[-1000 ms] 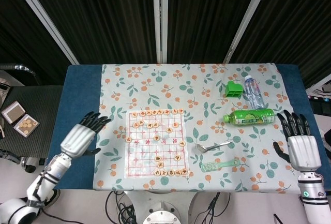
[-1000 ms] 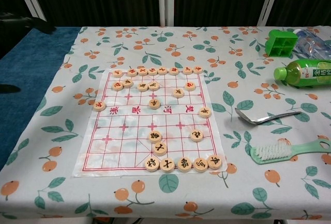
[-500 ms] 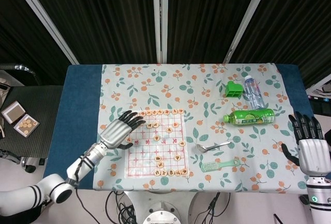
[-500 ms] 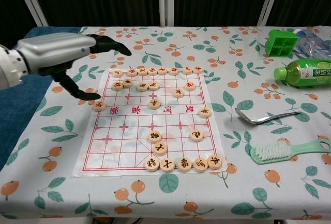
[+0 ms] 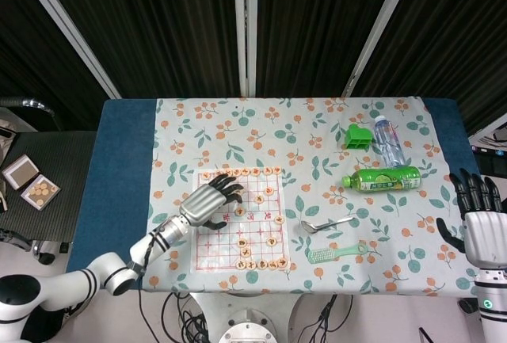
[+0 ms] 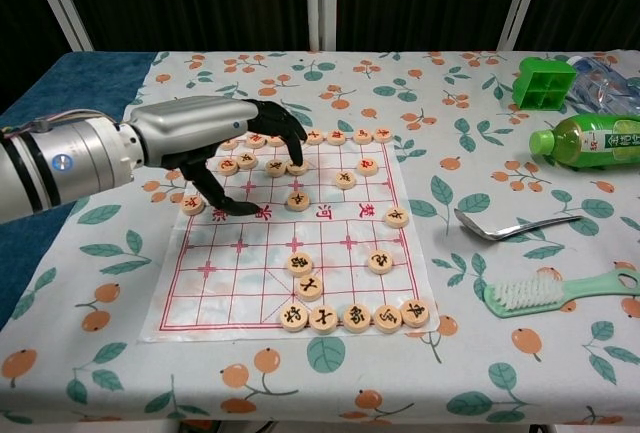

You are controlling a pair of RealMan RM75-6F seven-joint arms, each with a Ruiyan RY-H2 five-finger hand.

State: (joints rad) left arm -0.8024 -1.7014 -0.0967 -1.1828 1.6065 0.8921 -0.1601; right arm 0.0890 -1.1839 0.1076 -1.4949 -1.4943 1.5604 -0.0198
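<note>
A paper chess board (image 5: 219, 242) (image 6: 250, 273) with a red grid lies on the floral tablecloth, and several round wooden pieces sit along its far and near rows. My left hand (image 5: 210, 203) (image 6: 215, 143) hovers over the board's far left part, fingers arched downward and apart. One fingertip reaches a piece (image 6: 297, 166) in the second row, and the thumb tip is just above the board beside another piece (image 6: 298, 200). I see nothing held in it. My right hand (image 5: 483, 232) is off the table's right edge, fingers spread and empty; the chest view does not show it.
A green bottle (image 5: 382, 178) (image 6: 590, 140) lies on its side at the right, with a clear bottle (image 5: 388, 141) and a green box (image 5: 358, 135) (image 6: 544, 82) behind it. A spoon (image 5: 325, 224) (image 6: 515, 225) and a green brush (image 5: 337, 252) (image 6: 555, 291) lie right of the board.
My left hand has travelled from the table's left edge rightward onto the board and curled its fingers down over the pieces. The right hand has drifted slightly right.
</note>
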